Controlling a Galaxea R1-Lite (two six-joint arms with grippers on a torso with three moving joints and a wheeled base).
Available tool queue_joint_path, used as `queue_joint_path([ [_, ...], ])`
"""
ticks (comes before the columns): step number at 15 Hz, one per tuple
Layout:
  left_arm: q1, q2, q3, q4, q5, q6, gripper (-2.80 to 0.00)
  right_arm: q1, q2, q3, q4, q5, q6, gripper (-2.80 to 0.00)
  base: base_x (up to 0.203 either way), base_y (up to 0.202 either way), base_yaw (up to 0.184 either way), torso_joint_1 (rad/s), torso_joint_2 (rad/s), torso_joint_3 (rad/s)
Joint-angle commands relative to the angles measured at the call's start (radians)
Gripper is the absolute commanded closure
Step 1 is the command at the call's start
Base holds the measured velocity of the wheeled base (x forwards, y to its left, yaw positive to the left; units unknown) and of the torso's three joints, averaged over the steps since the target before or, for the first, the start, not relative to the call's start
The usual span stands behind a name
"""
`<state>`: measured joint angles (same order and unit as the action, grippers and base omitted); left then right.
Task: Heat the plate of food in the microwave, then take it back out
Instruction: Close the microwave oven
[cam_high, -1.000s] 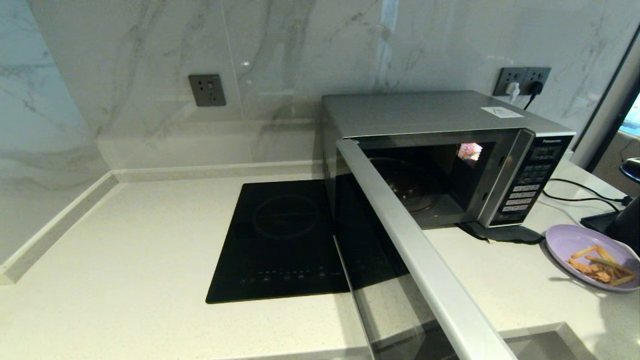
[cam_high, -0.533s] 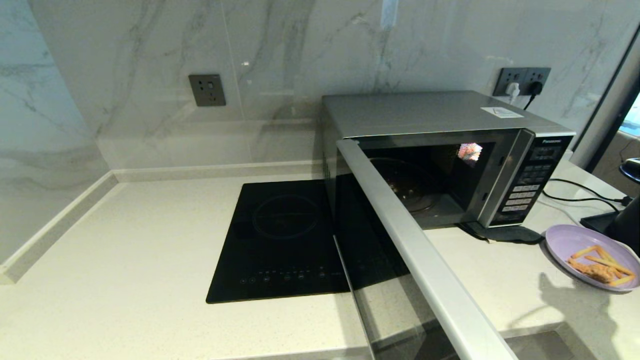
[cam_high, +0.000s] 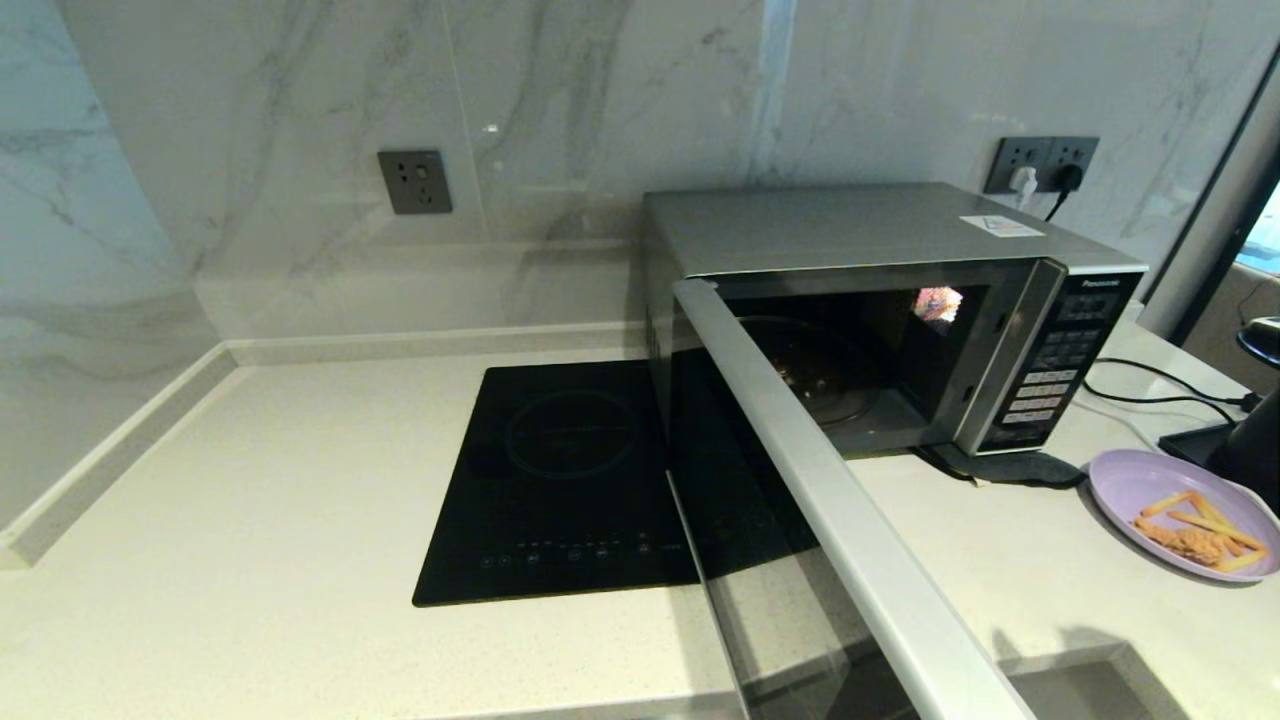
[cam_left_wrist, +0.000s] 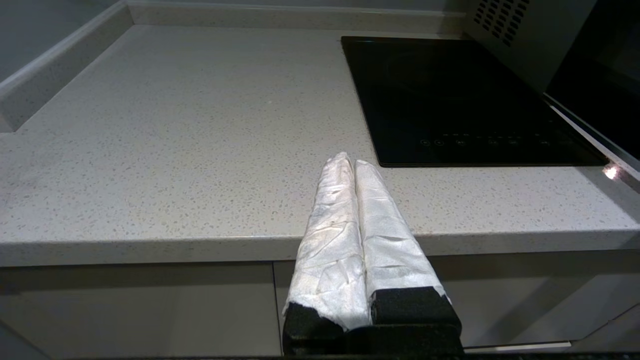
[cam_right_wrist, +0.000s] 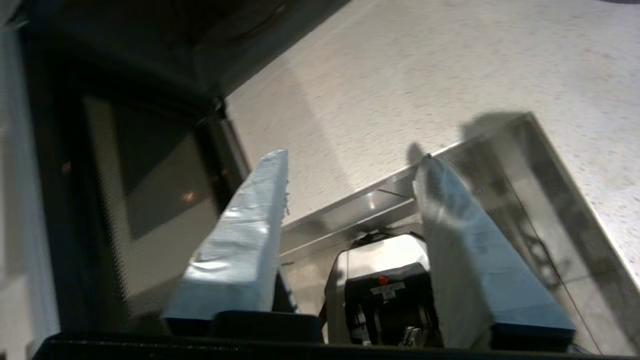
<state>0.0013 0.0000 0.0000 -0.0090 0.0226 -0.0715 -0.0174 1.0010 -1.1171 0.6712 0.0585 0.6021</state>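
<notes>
The silver microwave (cam_high: 850, 225) stands at the back right of the counter with its door (cam_high: 830, 500) swung wide open towards me. Only the glass turntable (cam_high: 820, 375) shows inside. The lilac plate of food (cam_high: 1185, 510), with fries and a breaded piece, lies on the counter to the microwave's right. Neither gripper appears in the head view. My right gripper (cam_right_wrist: 352, 160) is open and empty, high above the counter beside the open door (cam_right_wrist: 125, 175). My left gripper (cam_left_wrist: 350, 160) is shut on nothing at the counter's front edge, left of the hob.
A flat black induction hob (cam_high: 560, 480) lies left of the microwave, partly under the open door. A black device (cam_high: 1250, 450) and cables (cam_high: 1150, 385) sit behind the plate. Wall sockets (cam_high: 1045, 160) are above the microwave. A raised kerb (cam_high: 110, 450) bounds the counter's left side.
A shadow on the counter beside the plate has slid towards the front edge. The plate, microwave and door have not moved.
</notes>
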Motion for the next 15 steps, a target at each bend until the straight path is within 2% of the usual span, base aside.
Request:
queue_joint_path([
  [1,0.000,0.002,0.000,0.000,0.000,-0.001,0.00,0.071,-0.030,-0.038,0.015,0.003,0.006,0.00,0.000,0.000,0.000,0.000,0.00,0.000],
  [5,0.000,0.002,0.000,0.000,0.000,-0.001,0.00,0.194,0.024,-0.141,0.017,0.005,0.007,0.00,0.000,0.000,0.000,0.000,0.00,0.000],
  [11,0.000,0.002,0.000,0.000,0.000,-0.001,0.00,0.439,0.209,-0.436,0.017,0.006,0.017,0.00,0.000,0.000,0.000,0.000,0.00,0.000],
  [13,0.000,0.002,0.000,0.000,0.000,-0.001,0.00,0.552,0.264,-0.514,0.016,0.014,0.044,0.00,0.000,0.000,0.000,0.000,0.00,0.000],
  [15,0.000,0.002,0.000,0.000,0.000,-0.001,0.00,0.665,0.334,-0.599,0.015,0.058,0.126,0.00,0.000,0.000,0.000,0.000,0.00,0.000],
])
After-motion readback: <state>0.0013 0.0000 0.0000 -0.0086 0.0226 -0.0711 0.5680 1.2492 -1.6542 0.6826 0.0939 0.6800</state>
